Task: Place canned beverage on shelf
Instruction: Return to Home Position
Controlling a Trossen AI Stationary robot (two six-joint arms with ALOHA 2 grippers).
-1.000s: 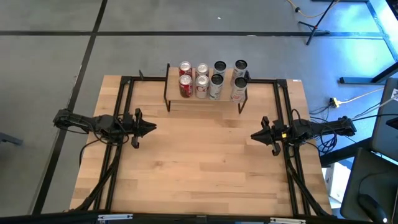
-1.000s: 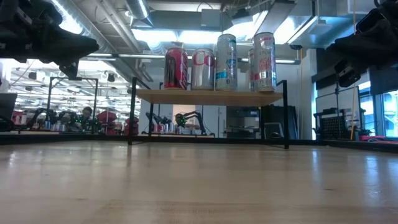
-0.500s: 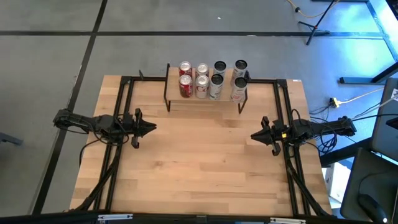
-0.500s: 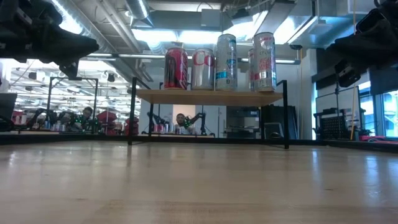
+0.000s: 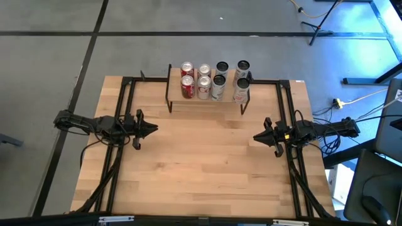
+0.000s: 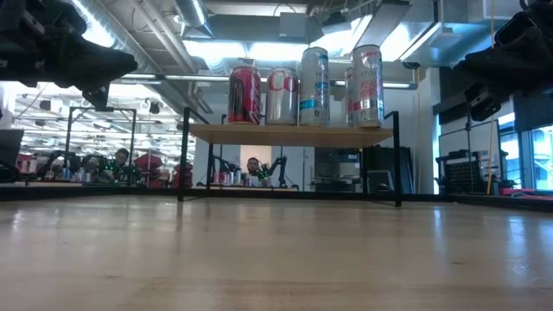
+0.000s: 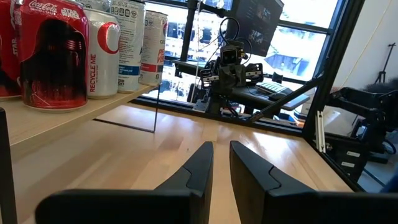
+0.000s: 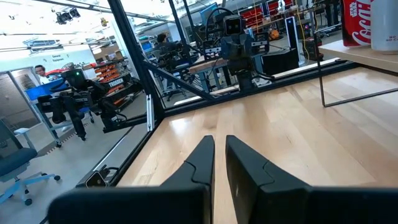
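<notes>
High view: left hand [image 5: 154, 130] and right hand [image 5: 255, 137], both nearly closed and empty, hover above opposite sides of the bench [image 5: 207, 166], well apart from the shelf [image 5: 201, 102] at its far edge, where eight cans [image 5: 203, 87] stand in two rows.

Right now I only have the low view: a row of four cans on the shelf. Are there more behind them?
Observer: Yes. The high view shows eight cans on the shelf, in two rows of four.
Operator: Where are the arms?
Observer: The left gripper is over the left side of the table and the right gripper over its right side. Both are apart from the shelf.
Operator: Holding anything?
Observer: No. In each wrist view the fingers are close together with nothing between them.
</notes>
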